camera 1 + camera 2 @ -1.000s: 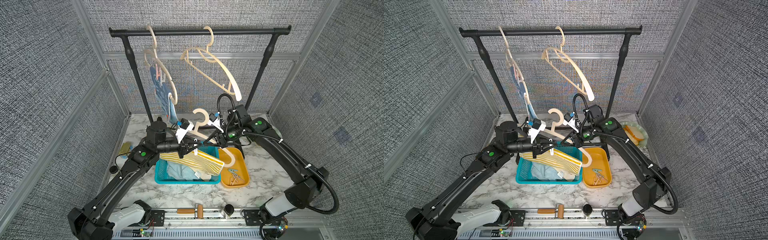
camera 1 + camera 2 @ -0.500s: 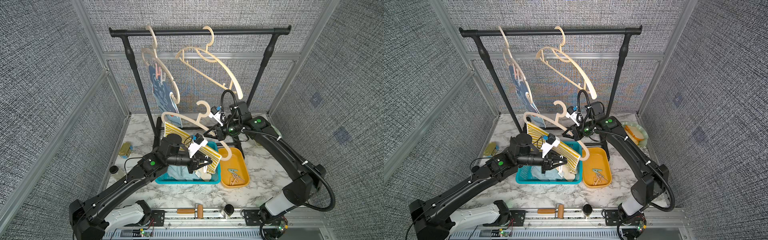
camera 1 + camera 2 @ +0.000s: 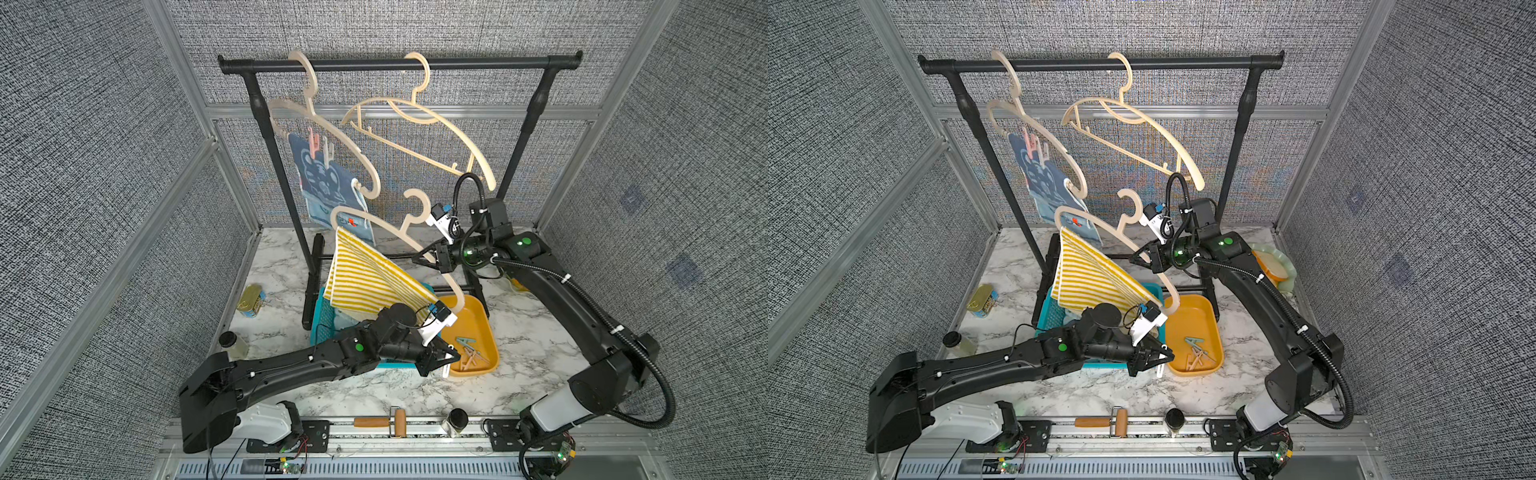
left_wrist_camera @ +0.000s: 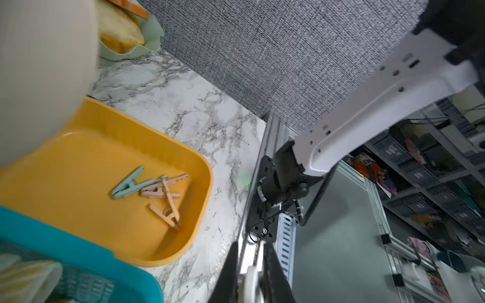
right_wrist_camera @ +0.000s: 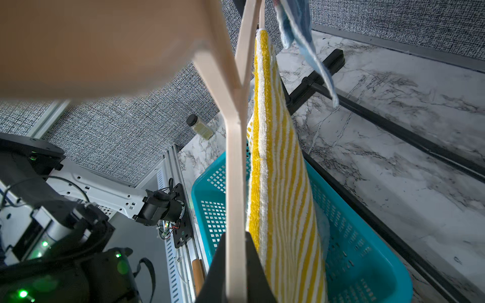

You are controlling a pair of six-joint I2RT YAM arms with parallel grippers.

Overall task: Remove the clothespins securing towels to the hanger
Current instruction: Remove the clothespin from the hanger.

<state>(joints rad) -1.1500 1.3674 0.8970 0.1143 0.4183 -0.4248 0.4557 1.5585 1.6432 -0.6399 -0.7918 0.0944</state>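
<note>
Carrying white clothespin (image 4: 249,281), left tool (image 3: 449,360) (clamped) has reached tray (image 3: 478,322).

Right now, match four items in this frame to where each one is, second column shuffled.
1 striped towel
2 dark blue towel
3 white clothespin
4 mint clothespin

A in the orange tray
B in the left gripper
C pegged to a hanger on the rail
D hanging from the second hanger, in the right gripper

Pairs: 1-D, 2-C, 3-B, 4-A
</note>
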